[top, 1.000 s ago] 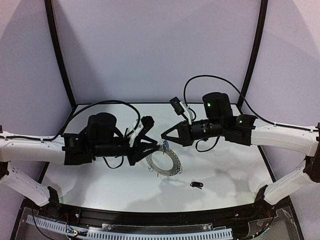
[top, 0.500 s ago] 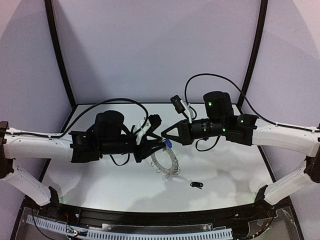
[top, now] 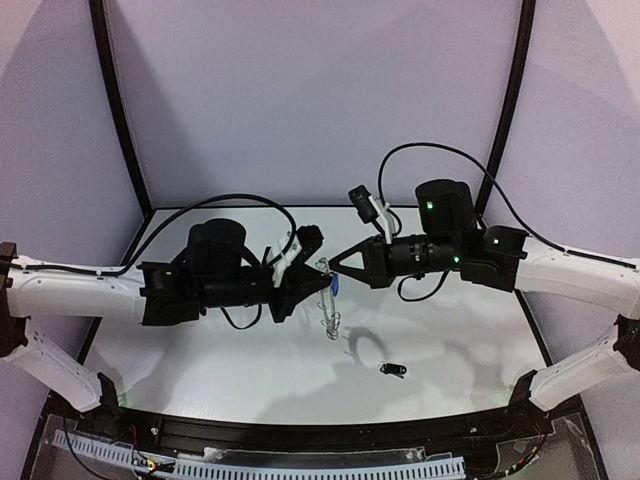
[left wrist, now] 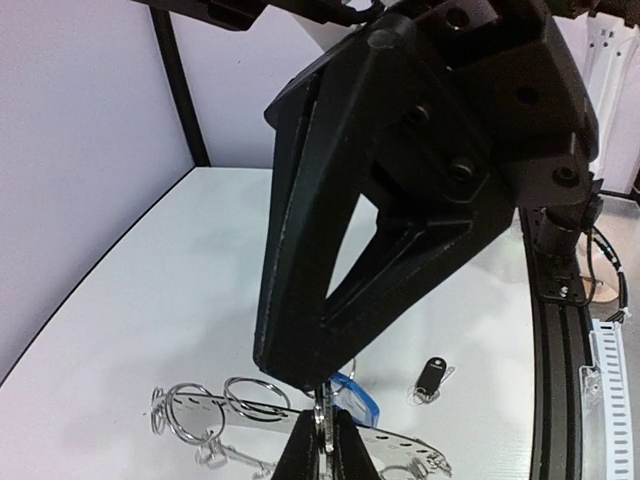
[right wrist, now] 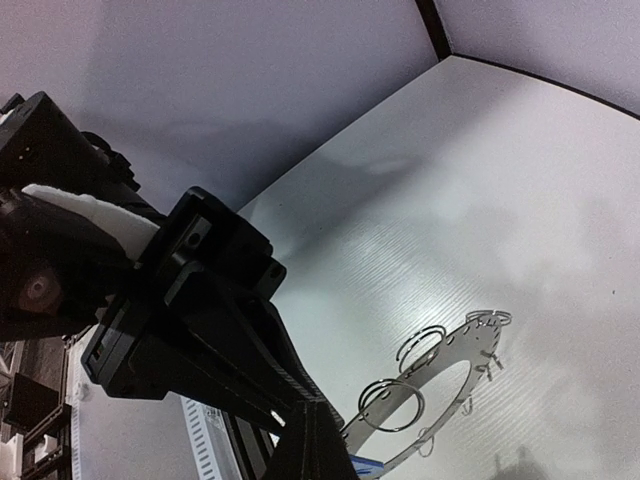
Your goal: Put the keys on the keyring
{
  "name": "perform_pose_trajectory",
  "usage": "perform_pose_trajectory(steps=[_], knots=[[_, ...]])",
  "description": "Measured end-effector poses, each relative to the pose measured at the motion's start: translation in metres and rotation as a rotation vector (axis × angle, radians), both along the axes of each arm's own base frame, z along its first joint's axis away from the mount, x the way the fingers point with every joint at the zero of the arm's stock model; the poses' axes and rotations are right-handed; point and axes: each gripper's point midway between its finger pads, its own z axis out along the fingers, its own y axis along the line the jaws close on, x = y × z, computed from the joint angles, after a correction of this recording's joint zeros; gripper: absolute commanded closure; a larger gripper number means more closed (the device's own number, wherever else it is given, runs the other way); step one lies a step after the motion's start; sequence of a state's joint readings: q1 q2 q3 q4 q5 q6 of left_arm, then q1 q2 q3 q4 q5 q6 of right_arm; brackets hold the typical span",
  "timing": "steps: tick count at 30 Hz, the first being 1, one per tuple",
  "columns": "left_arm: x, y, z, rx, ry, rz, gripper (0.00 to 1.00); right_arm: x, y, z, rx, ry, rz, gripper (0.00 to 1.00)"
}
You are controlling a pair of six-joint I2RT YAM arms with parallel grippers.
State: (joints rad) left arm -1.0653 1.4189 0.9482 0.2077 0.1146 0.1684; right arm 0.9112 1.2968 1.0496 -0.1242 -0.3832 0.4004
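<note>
The keyring (top: 327,303) hangs on edge above the table. My left gripper (top: 312,272) is shut on its upper rim. In the left wrist view the ring (left wrist: 205,412) runs left and right of my shut gripper (left wrist: 320,452), with wire loops standing off it. My right gripper (top: 326,264) meets the left one tip to tip and is shut. The blue key (top: 333,284) hangs right at its tip and seems pinched there; it also shows in the left wrist view (left wrist: 356,400) and the right wrist view (right wrist: 366,464). The black key (top: 392,370) lies loose on the table.
The two arms meet nose to nose over the middle of the white table (top: 200,350). The right gripper's body (left wrist: 400,200) fills the upper middle of the left wrist view. Black frame posts (top: 115,100) stand at the back corners. A cable rail (top: 300,465) runs along the near edge.
The left gripper has moved right towards the right gripper. The keyring has tipped from lying nearly flat to hanging on edge. The black key has not moved.
</note>
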Motion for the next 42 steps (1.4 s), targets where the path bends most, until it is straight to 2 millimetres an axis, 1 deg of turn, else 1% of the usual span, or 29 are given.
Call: perform_pose_trajectory(steps=[3,4,5,7,9,10,11,12,14,16,19,20,22,23,24,26,27,28,29,31,32,33,34,35,37,38,39,42], knots=[[-0.002,0.003,0.008,-0.026,-0.012,-0.003,0.99,-0.002,-0.003,0.007,0.009,-0.017,-0.008,1.0],[-0.006,0.004,0.012,-0.038,-0.017,-0.009,0.9,-0.006,-0.003,0.01,0.016,-0.023,-0.001,1.0],[-0.008,0.005,0.015,-0.045,-0.019,-0.013,0.75,-0.008,-0.002,0.012,0.021,-0.028,0.006,1.0],[-0.011,0.008,0.019,-0.056,-0.017,-0.022,0.62,-0.009,-0.003,0.016,0.028,-0.047,0.012,1.0],[-0.014,0.011,0.024,-0.065,-0.008,-0.027,0.39,-0.008,-0.006,0.016,0.025,-0.066,0.01,1.0],[-0.015,0.012,0.026,-0.069,-0.009,-0.029,0.31,-0.007,-0.006,0.015,0.023,-0.073,0.011,1.0],[-0.017,0.014,0.029,-0.076,-0.001,-0.029,0.27,-0.007,-0.007,0.015,0.02,-0.082,0.011,1.0],[-0.017,0.015,0.03,-0.075,-0.005,-0.029,0.12,-0.007,-0.007,0.015,0.017,-0.09,0.013,1.0],[-0.016,0.019,0.031,-0.079,0.014,-0.012,0.03,-0.005,-0.007,0.014,0.012,-0.102,0.011,1.0],[-0.014,0.027,0.029,-0.086,0.043,0.03,0.01,-0.002,-0.007,0.011,0.006,-0.104,0.01,1.0],[-0.006,0.05,0.022,-0.109,0.086,0.15,0.01,0.005,-0.001,-0.008,-0.025,-0.096,0.022,1.0],[-0.003,0.059,0.018,-0.115,0.098,0.199,0.01,0.006,0.001,-0.016,-0.04,-0.093,0.032,1.0],[0.006,0.085,0.007,-0.132,0.118,0.321,0.01,0.009,0.01,-0.041,-0.085,-0.089,0.07,1.0],[0.009,0.095,0.003,-0.14,0.129,0.367,0.01,0.009,0.013,-0.053,-0.107,-0.082,0.092,1.0],[0.011,0.101,0.001,-0.148,0.137,0.398,0.01,0.009,0.016,-0.062,-0.122,-0.075,0.109,0.97],[0.021,0.132,-0.004,-0.197,0.175,0.516,0.01,0.003,0.025,-0.094,-0.167,-0.049,0.193,0.92],[0.026,0.146,-0.005,-0.231,0.195,0.57,0.01,-0.001,0.028,-0.105,-0.178,-0.034,0.23,0.89],[0.033,0.166,-0.008,-0.272,0.222,0.642,0.01,-0.007,0.032,-0.116,-0.182,-0.022,0.276,0.85],[0.036,0.176,-0.01,-0.288,0.235,0.677,0.01,-0.01,0.033,-0.12,-0.185,-0.015,0.295,0.82],[0.046,0.207,-0.021,-0.337,0.287,0.787,0.01,-0.015,0.036,-0.134,-0.195,-0.001,0.337,0.8],[0.048,0.213,-0.024,-0.342,0.297,0.808,0.01,-0.016,0.036,-0.136,-0.197,0.006,0.341,0.73],[0.051,0.228,-0.033,-0.361,0.326,0.868,0.01,-0.016,0.036,-0.146,-0.209,0.014,0.341,0.68],[0.05,0.233,-0.038,-0.366,0.343,0.885,0.01,-0.014,0.035,-0.152,-0.224,0.017,0.33,0.59],[0.049,0.235,-0.043,-0.365,0.358,0.895,0.01,-0.012,0.034,-0.156,-0.238,0.017,0.313,0.55],[0.047,0.239,-0.051,-0.358,0.381,0.912,0.01,-0.007,0.032,-0.16,-0.25,0.018,0.282,0.4],[0.046,0.241,-0.054,-0.358,0.389,0.918,0.01,-0.006,0.032,-0.16,-0.249,0.022,0.27,0.12],[0.045,0.242,-0.057,-0.356,0.396,0.922,0.01,-0.003,0.03,-0.159,-0.246,0.009,0.257,0.03],[0.043,0.249,-0.067,-0.34,0.417,0.945,0.01,0.005,0.021,-0.154,-0.24,0.013,0.196,0.02]])
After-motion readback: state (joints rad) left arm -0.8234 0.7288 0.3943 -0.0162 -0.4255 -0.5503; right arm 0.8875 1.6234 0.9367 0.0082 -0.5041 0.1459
